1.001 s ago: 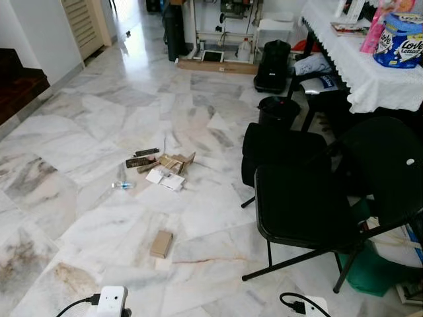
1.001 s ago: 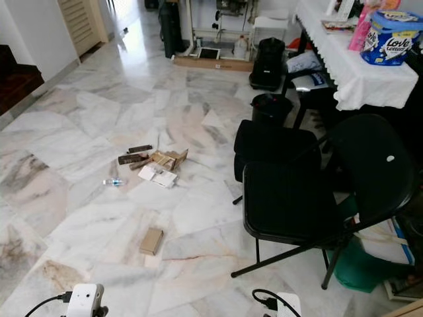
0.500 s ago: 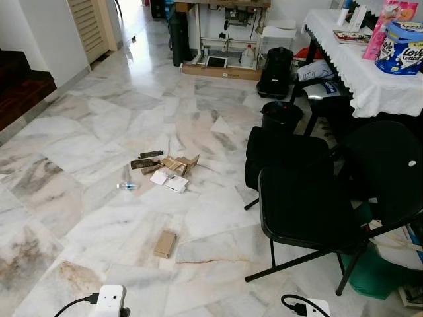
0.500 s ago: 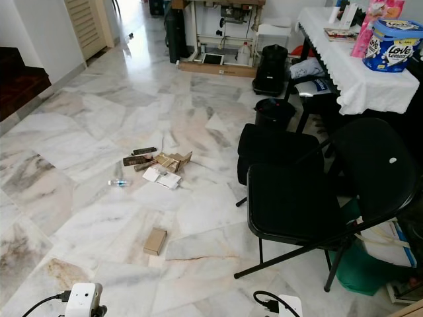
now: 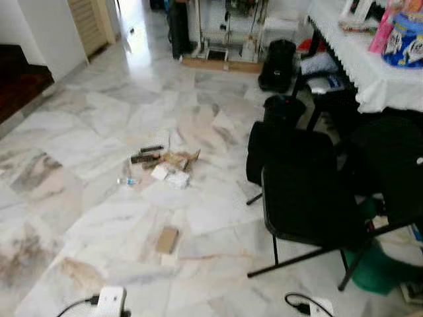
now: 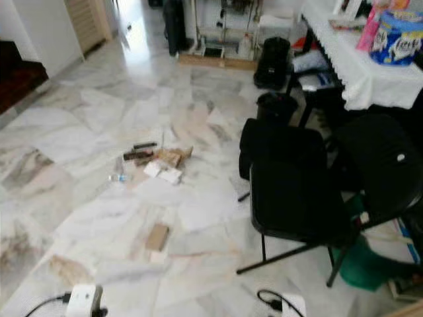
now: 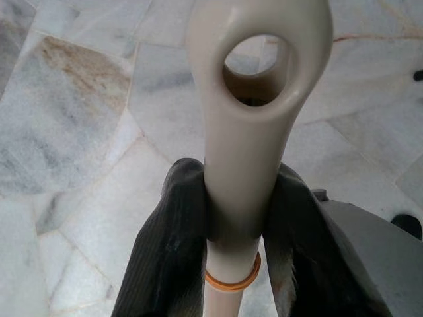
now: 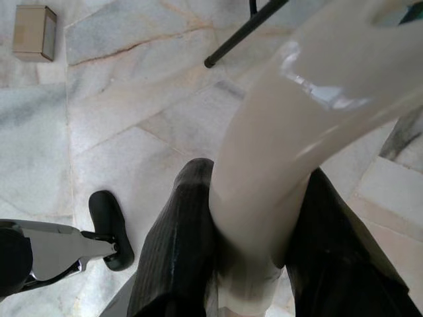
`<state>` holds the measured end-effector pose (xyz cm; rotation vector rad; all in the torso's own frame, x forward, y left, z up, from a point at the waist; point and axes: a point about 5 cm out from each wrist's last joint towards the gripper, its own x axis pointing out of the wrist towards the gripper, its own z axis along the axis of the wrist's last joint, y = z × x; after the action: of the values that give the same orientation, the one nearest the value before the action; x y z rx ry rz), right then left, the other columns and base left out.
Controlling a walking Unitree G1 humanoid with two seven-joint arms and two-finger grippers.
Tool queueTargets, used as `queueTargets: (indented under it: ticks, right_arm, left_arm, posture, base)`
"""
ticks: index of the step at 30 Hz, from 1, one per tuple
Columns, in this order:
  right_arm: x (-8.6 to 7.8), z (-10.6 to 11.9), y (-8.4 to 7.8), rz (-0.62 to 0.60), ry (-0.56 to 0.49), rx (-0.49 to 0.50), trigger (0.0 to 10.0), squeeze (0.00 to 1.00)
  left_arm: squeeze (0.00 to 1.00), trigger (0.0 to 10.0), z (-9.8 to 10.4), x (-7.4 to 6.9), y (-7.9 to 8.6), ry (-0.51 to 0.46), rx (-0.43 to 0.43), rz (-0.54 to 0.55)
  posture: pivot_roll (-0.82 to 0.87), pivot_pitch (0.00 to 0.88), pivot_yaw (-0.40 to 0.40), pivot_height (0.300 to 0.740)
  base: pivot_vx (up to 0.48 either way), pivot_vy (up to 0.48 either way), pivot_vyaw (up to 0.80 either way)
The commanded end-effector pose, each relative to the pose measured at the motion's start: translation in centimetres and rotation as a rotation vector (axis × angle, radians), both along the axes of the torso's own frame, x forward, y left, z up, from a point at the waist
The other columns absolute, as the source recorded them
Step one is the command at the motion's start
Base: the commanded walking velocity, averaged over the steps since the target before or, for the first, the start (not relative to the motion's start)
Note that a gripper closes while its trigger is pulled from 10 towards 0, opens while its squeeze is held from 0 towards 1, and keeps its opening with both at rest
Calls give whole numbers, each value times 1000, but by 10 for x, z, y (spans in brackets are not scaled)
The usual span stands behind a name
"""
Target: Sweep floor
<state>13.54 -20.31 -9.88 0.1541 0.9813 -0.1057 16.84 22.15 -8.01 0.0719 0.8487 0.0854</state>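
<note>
Clearly both grippers are loaded for sweeping: left gripper (image 7: 231,264) w/ fingers clamped on a cream handle (image 7: 254,99), prob. the broom; right gripper (image 8: 254,264) clamped on a second cream handle (image 8: 297,132), maybe the dustpan. Litter pile (image 5: 162,165) sits just left of the black chair (image 5: 304,191); small box (image 5: 167,240) nearer the robot.

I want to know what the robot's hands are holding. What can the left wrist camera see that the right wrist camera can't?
Left wrist: the left gripper clamped on a cream handle with a hanging hole and an orange ring.
Right wrist: the right gripper clamped on a glossy cream handle, plus a small cardboard box and a black chair leg.
Both: black fingers and the marble floor.
</note>
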Motion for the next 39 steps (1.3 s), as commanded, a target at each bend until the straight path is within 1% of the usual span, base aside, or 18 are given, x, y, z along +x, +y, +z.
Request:
queueTargets:
  ticks: [1, 11, 16, 31, 38, 39]
  right_arm:
    - [1, -1, 8, -11, -4, 33, 10000, 0]
    - [1, -1, 9, -21, -1, 43, 10000, 0]
    - [2, -1, 9, -17, -4, 44, 10000, 0]
    - [3, 0, 9, -15, -11, 44, 10000, 0]
    - [3, 0, 9, -3, -2, 36, 10000, 0]
    - [3, 0, 9, -6, -2, 36, 10000, 0]
  left_arm:
    - [0, 10000, -3, -6, 2, 28, -10, 17]
    - [0, 10000, -2, -3, 1, 22, -10, 9]
    - [0, 10000, -2, -3, 1, 21, -12, 5]
    - [0, 10000, -2, -7, 6, 29, -13, 10]
    - [0, 10000, -5, -16, 12, 71, -4, 17]
    - [0, 10000, -5, -16, 12, 73, -2, 14]
  posture:
    - [-27, 0, 1, 740]
    - [-27, 0, 4, 740]
    - [-25, 0, 5, 740]
    - [-24, 0, 4, 740]
    - [-24, 0, 5, 740]
    - [-24, 0, 5, 740]
  base:
    - [0, 480, 0]
    - [0, 480, 0]
    - [0, 480, -270]
    - [0, 480, 0]
    - [0, 468, 0]
    - [0, 0, 0]
